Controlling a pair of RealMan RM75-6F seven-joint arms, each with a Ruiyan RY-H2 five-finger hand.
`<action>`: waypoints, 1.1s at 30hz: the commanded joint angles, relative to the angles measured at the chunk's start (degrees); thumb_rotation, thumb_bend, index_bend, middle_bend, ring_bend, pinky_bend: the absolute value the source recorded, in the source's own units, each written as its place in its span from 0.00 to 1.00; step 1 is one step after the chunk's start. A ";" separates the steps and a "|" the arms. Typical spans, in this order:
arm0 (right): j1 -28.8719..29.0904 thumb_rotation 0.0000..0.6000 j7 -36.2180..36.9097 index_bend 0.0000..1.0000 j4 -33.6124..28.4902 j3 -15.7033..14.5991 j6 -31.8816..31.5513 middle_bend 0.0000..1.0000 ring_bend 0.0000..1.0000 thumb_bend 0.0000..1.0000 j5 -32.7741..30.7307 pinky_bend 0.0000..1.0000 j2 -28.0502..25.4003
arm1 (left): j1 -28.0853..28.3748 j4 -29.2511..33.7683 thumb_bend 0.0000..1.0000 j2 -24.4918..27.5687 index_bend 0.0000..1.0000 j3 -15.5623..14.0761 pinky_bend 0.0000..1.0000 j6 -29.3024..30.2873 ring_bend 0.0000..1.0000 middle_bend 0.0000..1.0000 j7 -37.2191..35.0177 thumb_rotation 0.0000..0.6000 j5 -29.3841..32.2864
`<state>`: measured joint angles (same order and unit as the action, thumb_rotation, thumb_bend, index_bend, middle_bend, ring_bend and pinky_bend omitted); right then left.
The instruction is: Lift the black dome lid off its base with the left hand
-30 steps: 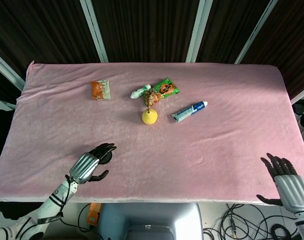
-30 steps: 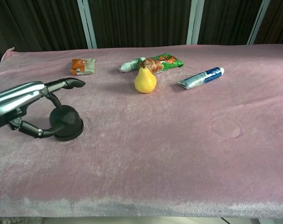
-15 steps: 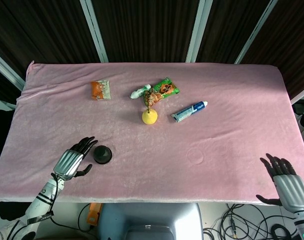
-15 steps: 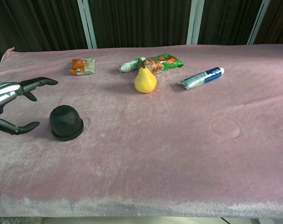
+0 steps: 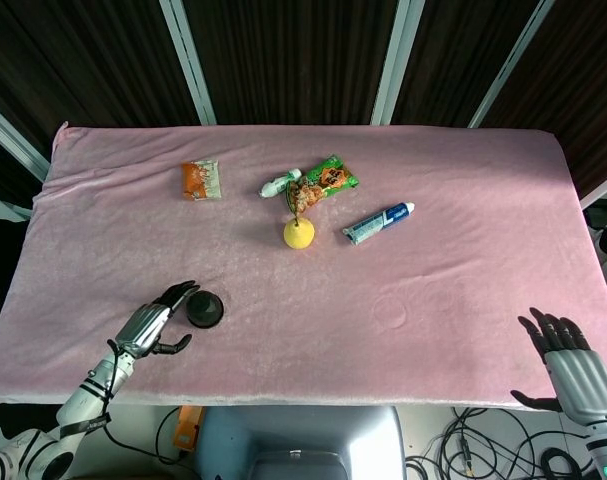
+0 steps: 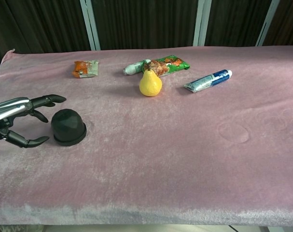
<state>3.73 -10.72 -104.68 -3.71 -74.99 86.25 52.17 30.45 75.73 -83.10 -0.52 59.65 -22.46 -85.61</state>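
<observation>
The black dome lid (image 5: 205,309) (image 6: 68,126) sits on its base on the pink tablecloth (image 5: 443,270), near the front left. My left hand (image 5: 153,324) (image 6: 18,118) hovers just left of it, fingers spread and empty, fingertips close to the dome but apart from it. My right hand (image 5: 571,368) hangs open over the table's front right corner, holding nothing; the chest view does not show it.
A yellow pear (image 5: 299,233) (image 6: 150,83) stands mid-table. Behind it lie a green snack bag (image 5: 323,181), a small white tube (image 5: 278,184), an orange packet (image 5: 202,180) and a blue toothpaste tube (image 5: 377,223). A faint ring mark (image 6: 232,131) shows on the cloth.
A second ago my left hand was open over the dome. It pulled back left, then edged toward the dome again, lower and still empty. The lid has not moved.
</observation>
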 commanded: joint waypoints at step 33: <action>1.04 1.00 -1.16 0.00 -0.50 -0.08 2.14 0.00 0.00 0.10 -1.61 0.18 -0.30 | 1.95 -17.11 0.36 -15.52 0.15 1.88 0.22 -1.05 0.02 0.04 -6.07 1.00 0.15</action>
<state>4.77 -11.89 -105.18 -3.79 -72.86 84.64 51.87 32.42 58.89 -98.32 1.20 58.58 -28.80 -85.69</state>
